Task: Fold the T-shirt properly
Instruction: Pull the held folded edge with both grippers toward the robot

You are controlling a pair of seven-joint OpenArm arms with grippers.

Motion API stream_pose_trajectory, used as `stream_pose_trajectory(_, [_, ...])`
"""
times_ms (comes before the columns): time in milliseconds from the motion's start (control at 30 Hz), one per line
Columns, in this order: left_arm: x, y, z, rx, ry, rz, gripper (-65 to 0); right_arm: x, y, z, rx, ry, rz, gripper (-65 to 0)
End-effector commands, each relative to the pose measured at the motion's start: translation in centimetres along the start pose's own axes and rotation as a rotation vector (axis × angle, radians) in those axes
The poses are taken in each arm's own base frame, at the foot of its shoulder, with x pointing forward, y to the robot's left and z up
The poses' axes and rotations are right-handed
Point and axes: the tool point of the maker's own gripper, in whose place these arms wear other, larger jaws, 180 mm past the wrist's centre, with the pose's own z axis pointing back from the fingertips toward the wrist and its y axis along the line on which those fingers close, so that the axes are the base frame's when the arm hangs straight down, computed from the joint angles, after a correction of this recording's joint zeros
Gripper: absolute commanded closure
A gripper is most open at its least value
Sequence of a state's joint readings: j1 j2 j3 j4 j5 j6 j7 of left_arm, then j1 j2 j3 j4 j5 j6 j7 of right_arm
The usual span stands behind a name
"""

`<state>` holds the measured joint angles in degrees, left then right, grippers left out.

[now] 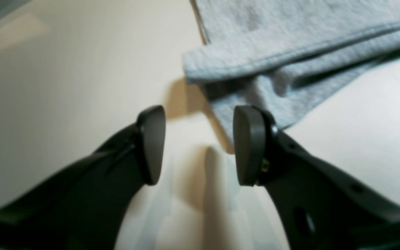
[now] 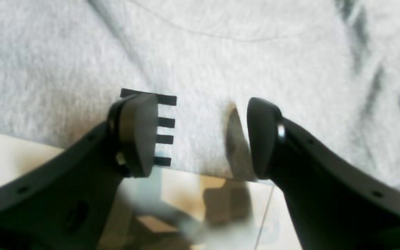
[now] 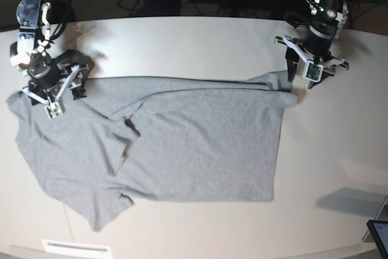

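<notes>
T-shirt: The grey T-shirt lies spread on the white table. It is partly folded, with 1 side already laid over the middle. It reaches from the table's left part to just under the left gripper.

How it will handle: It looks soft, light and floppy. It will sag and bunch up if lifted by 1 spot only. It should not slip much and will not break.

Where to hold: The best spots look like a corner or a hem, where the cloth is thick. The folded corner near the left gripper is 1 such spot. The edge by the black print is another.

Left gripper: The left gripper hangs above the table, right beside the shirt corner. Its jaws are apart and hold nothing.

Right gripper: The right gripper hangs over the shirt's edge at the other end. Its jaws are wide apart, with cloth below them but nothing pinched.

Arms: Both arms reach down from the far side of the table, 1 at each end of the shirt.
</notes>
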<state>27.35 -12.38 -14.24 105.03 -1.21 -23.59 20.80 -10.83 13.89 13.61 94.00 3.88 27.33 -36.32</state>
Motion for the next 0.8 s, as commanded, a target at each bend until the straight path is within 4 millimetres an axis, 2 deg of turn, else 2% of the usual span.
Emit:
stream_pose_trajectory(0, [1.6,0.6,0.4,0.016,-0.048,-0.012,-30.9,2.0,-0.8,0.3,-0.018,-0.059,0.01,-37.9])
stream_pose_trajectory(233, [4.2,0.0,1.1,0.029,-0.093,-0.004,-30.9,3.4,-1.3,0.2,-0.03,-0.077,0.013,-37.9])
stream_pose_trajectory(400, [5.5,-1.2,1.6,-0.004,-0.147,0.129,-30.9,6.5,-1.7,1.7,-0.059,-0.158,0.04,-37.9])
stream_pose_trajectory(500, [4.9,-2.2,2.2,-0.053,-0.153,0.229,-31.7,8.4,-1.9,3.0,-0.079,-0.216,0.065,-37.9])
stream_pose_trajectory(600, [4.9,-2.9,2.7,-0.095,-0.172,0.326,-32.4,9.4,-1.9,3.8,-0.094,-0.247,0.08,-37.9])
stream_pose_trajectory(700, [5.0,-3.3,2.9,-0.129,-0.196,0.43,-40.0,9.4,-1.9,3.8,-0.095,-0.246,0.081,-37.9])
stream_pose_trajectory(767, [4.6,-2.3,3.0,-0.117,-0.21,0.508,-46.9,9.3,-1.6,3.7,-0.087,-0.242,0.074,-37.9])
